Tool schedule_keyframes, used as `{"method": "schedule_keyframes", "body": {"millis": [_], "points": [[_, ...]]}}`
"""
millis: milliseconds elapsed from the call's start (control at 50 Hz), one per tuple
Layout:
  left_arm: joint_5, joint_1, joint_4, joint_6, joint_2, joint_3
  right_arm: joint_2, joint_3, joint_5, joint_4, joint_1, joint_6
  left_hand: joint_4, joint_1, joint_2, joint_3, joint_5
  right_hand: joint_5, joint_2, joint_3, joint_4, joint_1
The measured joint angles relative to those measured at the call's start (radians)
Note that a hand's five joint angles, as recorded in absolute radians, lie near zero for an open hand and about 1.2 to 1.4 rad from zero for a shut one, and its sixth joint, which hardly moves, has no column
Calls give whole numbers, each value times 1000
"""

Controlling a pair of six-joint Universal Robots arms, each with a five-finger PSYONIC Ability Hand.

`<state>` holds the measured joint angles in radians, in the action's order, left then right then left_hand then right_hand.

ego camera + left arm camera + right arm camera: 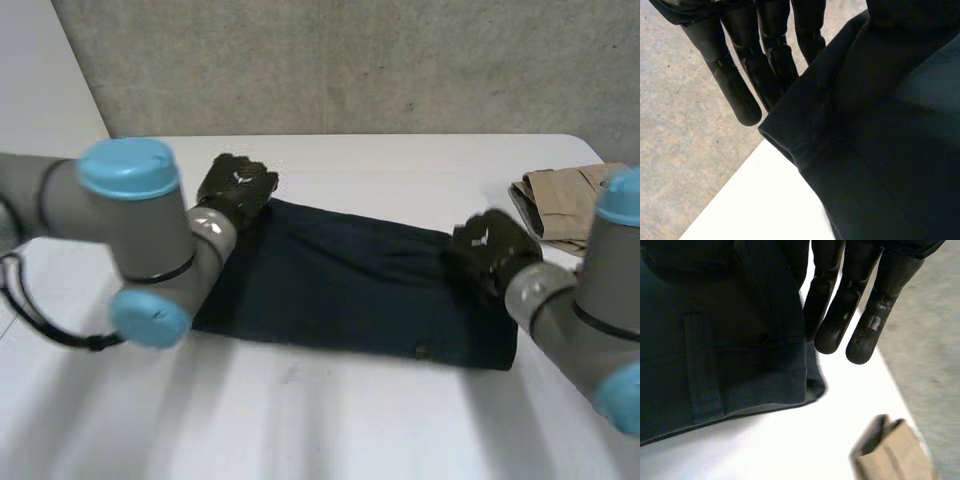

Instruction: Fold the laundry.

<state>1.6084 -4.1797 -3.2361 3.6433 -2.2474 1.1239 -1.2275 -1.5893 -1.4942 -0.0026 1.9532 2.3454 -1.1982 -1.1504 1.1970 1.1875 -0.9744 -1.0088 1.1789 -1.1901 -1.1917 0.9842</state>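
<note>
I'm holding both far corners of the dark garment
Left hand far-left, right hand far-right, straight fingers pinching cloth against thumbs; tan cloth lies further right

Lit softly and evenly: bright across the white worktop, dim on the dark navy folded cloth.
</note>
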Motion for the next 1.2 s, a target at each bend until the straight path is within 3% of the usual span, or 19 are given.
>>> {"method": "schedule_keyframes", "body": {"millis": [160, 260, 300, 340, 360, 400, 420, 480, 620, 680, 780, 880, 960, 1080, 1200], "points": [[78, 18, 7, 2, -279, -378, 247, 238, -98, -209, 7, -9, 0, 0, 0, 1, 0, 0, 0, 0, 0, 0], [92, 18, 5, 3, -394, -524, 408, 404, -156, -253, 8, -14, 0, 0, 0, 1, 0, 4, -7, 4, 3, -5], [92, 18, 5, 3, -435, -566, 478, 476, -179, -257, 7, -19, 213, 195, -222, -202, 166, 61, -76, 66, 66, -45], [92, 18, 5, 3, -456, -583, 520, 521, -191, -256, 7, -25, 373, 379, -391, -379, 322, 475, -520, 502, 502, -428], [93, 19, 5, 2, -465, -589, 540, 543, -198, -255, 7, -29, 586, 621, -604, -587, 535, 676, -700, 700, 698, -614], [94, 22, 5, 0, -471, -592, 564, 578, -210, -252, 6, -34, 586, 621, -604, -587, 535, 838, -863, 869, 857, -725], [96, 25, 6, -2, -471, -590, 568, 591, -216, -249, 6, -33, 905, 927, -909, -881, 847, 934, -948, 962, 951, -778], [105, 38, 11, -9, -450, -571, 537, 586, -226, -240, 3, -10, 994, 959, -992, -977, 928, 940, -956, 973, 956, -779], [135, 62, 19, -39, -314, -421, 317, 437, -208, -149, -7, 121, 994, 959, -992, -977, 928, 940, -956, 973, 956, -779], [140, 64, 11, -66, -154, -215, 173, 281, -138, 1, -10, 227, 994, 959, -992, -977, 928, 940, -956, 973, 956, -779], [113, 63, -9, -82, -22, -11, 114, 123, -24, 87, -41, 353, 994, 959, -992, -977, 928, 940, -956, 973, 956, -779], [80, 61, -57, -88, 46, 137, 121, 36, 52, 67, -88, 439, 994, 959, -992, -977, 928, 921, -932, 945, 940, -766], [70, 58, -108, -89, 61, 204, 168, 17, 66, 6, -108, 458, 994, 959, -992, -977, 928, 759, -744, 747, 764, -603], [70, 48, -144, -87, 61, 233, 226, 26, 32, -83, -120, 448, 994, 959, -992, -977, 928, 172, -171, 134, 132, -274], [75, 41, -146, -87, 84, 233, 174, 11, 7, -106, -154, 384, 994, 959, -992, -977, 928, 25, -7, 5, 2, -267]]}}
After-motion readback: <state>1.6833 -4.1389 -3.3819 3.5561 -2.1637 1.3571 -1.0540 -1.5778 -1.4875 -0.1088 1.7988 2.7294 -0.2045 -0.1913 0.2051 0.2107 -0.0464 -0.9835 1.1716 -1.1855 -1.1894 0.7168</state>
